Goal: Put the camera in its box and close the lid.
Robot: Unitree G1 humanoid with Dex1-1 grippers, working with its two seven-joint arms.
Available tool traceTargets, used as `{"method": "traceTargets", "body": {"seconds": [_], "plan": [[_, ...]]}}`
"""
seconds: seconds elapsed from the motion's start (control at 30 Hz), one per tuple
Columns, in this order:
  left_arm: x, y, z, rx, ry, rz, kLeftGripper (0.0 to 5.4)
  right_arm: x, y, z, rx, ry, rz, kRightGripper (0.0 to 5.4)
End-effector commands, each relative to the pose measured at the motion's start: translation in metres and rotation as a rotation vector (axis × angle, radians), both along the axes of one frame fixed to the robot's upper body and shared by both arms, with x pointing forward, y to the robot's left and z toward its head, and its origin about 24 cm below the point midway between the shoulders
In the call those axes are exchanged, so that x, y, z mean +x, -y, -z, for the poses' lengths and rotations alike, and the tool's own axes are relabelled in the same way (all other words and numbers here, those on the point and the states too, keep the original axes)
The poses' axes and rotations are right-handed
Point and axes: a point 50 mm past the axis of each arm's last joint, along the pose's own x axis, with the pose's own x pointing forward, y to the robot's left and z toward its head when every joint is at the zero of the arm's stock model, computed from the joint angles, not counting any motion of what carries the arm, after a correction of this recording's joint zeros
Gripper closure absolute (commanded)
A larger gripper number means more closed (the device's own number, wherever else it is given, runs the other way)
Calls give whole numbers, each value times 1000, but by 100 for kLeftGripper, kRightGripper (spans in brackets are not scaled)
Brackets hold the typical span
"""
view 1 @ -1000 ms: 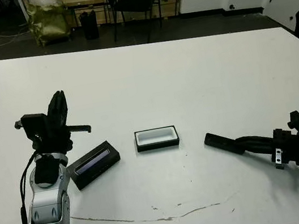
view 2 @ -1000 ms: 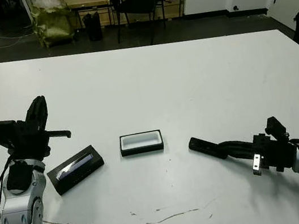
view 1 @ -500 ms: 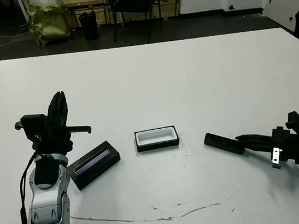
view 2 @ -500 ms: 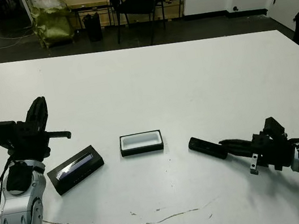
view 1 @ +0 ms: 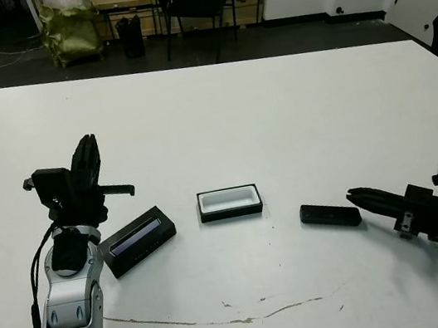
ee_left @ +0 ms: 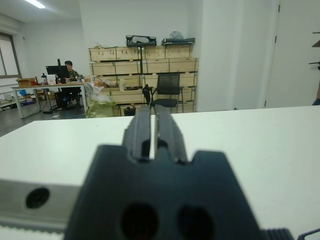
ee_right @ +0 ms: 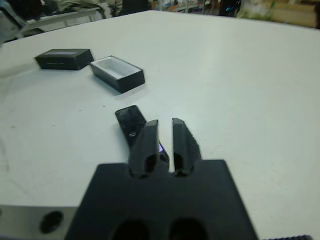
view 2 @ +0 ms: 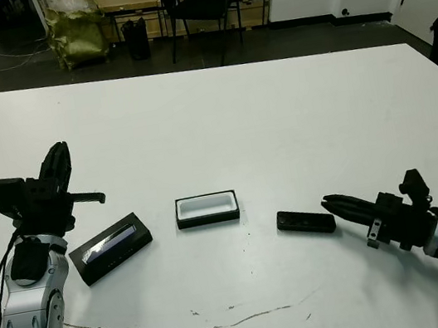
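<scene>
On table, head views: camera (view 1: 330, 214) lies flat, right of box (view 1: 229, 203), clear of right gripper (view 1: 365, 197); lid (view 1: 138, 241) left, below raised left gripper (view 1: 86, 163).
R wrist: jaws nearly together, empty; camera just beyond tips.
L wrist: jaws nearly shut, empty.
Risk: closed tips nudge camera off line.
Vs earlier: R gripper backed off camera.

the camera (view 1: 329, 214), a slim black bar, lies flat on the table at about four o'clock from the box (view 1: 229, 203), well apart from it. the box is a shallow black tray with white lining, open side up, empty. the lid (view 1: 138, 241), flat and black with a glossy greyish strip, lies angled at about eight o'clock from the box, near it.
</scene>
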Motion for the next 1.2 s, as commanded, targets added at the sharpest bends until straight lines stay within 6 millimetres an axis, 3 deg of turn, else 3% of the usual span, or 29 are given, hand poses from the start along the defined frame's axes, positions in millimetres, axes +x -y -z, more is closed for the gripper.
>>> {"method": "traceTargets", "body": {"seconds": [0.03, 0.27, 0.67, 1.03, 1.2], "plan": [[0, -1, 6, 5, -30, -3, 540, 5, 5, -11, -7, 13, -47, 441], [0, -1, 6, 13, -26, 0, 540, 7, 10, -13, -30, 109, -87, 283], [1, 0, 7, 4, -37, -1, 540, 18, 7, -10, -191, 29, -255, 14], [1, 1, 8, -3, -39, -4, 540, 30, -9, -7, -255, 3, -361, 2], [1, 2, 7, -2, -41, -5, 540, 29, -13, 2, -228, -86, -378, 2]]}}
